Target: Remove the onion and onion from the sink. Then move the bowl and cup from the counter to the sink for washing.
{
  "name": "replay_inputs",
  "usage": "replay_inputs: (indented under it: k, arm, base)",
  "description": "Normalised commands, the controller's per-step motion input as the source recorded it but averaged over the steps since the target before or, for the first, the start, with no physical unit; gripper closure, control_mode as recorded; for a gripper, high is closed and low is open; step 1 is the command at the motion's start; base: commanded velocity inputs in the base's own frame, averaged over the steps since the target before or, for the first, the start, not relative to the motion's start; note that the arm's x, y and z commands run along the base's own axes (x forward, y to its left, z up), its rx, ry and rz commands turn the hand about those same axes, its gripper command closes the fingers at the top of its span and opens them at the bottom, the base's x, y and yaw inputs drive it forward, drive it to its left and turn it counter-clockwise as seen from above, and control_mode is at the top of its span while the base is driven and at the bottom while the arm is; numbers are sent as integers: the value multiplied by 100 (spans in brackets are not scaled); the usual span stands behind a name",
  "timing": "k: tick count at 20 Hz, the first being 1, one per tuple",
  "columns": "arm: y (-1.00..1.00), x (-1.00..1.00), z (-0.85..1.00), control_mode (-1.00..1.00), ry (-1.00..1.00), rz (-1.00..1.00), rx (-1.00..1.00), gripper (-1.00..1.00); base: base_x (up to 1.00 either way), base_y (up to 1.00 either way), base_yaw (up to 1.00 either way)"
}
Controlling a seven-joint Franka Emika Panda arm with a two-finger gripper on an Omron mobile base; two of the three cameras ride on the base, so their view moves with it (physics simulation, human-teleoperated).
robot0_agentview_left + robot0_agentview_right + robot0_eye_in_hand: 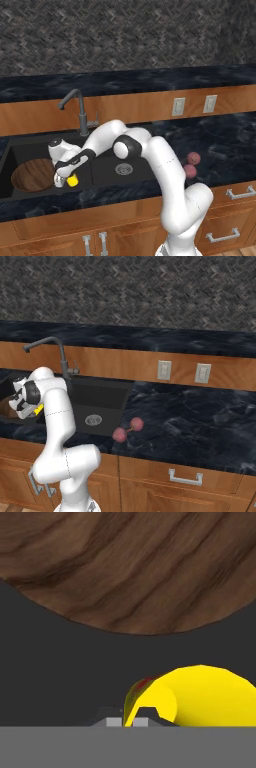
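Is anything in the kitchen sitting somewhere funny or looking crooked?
Two things. The two onions sit on the dark counter right of the sink, not on a plate. And the yellow cup hangs tipped on its side in the pincer, pinched by its rim over the left basin beside the wooden bowl.

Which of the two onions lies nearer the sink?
The lower onion, at the counter's front; the other onion sits just behind it, farther from the sink.

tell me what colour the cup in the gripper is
Bright yellow; the cup shows best in the hand view.
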Motion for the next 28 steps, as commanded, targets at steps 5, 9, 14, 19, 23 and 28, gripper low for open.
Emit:
replay_inputs:
  k: [5, 9, 14, 19, 23, 28]
  arm:
    - [-12, -5, -4, -100, 0, 0, 0, 100]
    - [-12, -7, -4, -100, 0, 0, 0, 100]
    - [-9, -6, -7, -100, 0, 0, 0, -100]
    - [-11, -8, -2, -100, 0, 0, 0, -100]
    - [-11, -9, 0, -100, 0, 0, 0, -100]
    - [-6, -5, 5, -100, 0, 0, 0, -100]
  base:
    - [0, 0, 0]
    - [0, 0, 0]
    - [0, 0, 0]
    - [0, 0, 0]
    - [0, 0, 0]
    - [0, 0, 0]
